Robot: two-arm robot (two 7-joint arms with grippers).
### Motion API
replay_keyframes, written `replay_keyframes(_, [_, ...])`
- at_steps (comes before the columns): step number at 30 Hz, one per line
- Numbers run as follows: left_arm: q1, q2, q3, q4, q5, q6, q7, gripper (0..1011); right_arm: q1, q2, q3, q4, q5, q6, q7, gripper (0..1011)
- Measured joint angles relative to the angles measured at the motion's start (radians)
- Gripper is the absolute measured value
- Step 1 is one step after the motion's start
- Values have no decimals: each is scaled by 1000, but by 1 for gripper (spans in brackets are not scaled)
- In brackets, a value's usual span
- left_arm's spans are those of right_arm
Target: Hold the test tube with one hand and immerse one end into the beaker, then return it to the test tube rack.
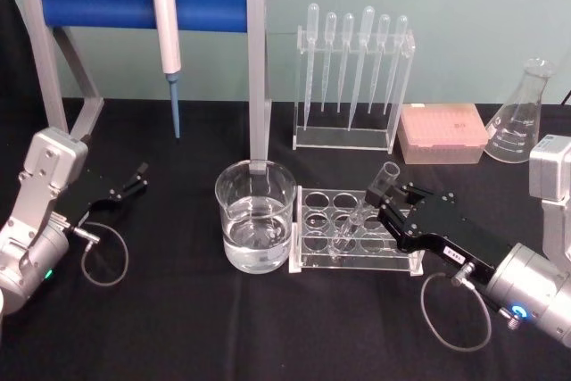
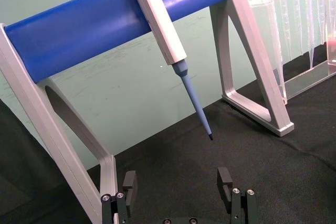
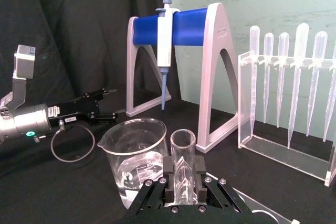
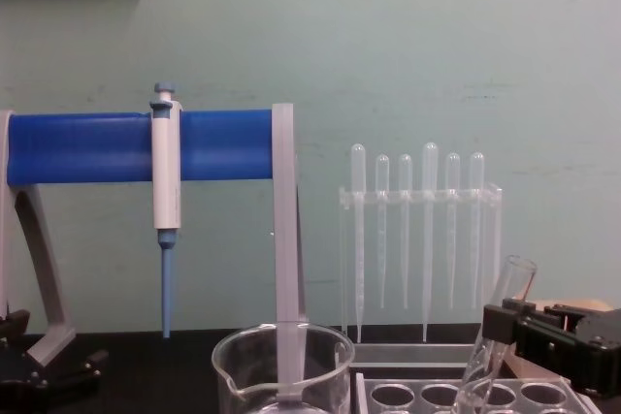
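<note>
We start with the beaker [image 1: 226, 220], which stands partly filled with clear liquid and has nothing dipped in it. Just to the right of the beaker sits the clear rack [image 1: 357, 264]. The right gripper [image 1: 379, 198] reaches in over the rack's far side from the beaker, its jaws clenched on the upper part of the test tube [image 1: 387, 175]. The tube leans with its rim away from the beaker and its round end down in a rack hole. We judge the grasp is made, but we cannot tell whether the dip is done. Well to the left of the beaker the left gripper [image 1: 140, 178] rests low over the table, jaws spread and holding nothing. As for writing, we see white printed marks on the beaker's wall [image 3: 128, 174] and a small white label [image 1: 455, 257] on the right gripper, both too small for us to read
</note>
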Motion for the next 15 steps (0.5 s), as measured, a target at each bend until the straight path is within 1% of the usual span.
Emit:
replay_keyframes(7, [0,0,0,0,0,0,0,1000,0,0,0,0,0,0,1,221])
replay_keyframes(10, [0,0,0,0,0,0,0,1000,20,14,1,-4,6,20,26,221])
replay_keyframes(11, [0,0,0,0,0,0,0,1000,20,14,1,-4,6,20,26,221])
replay_keyframes(15, [0,0,0,0,0,0,0,1000,55,37,1,-21,14,58,46,221])
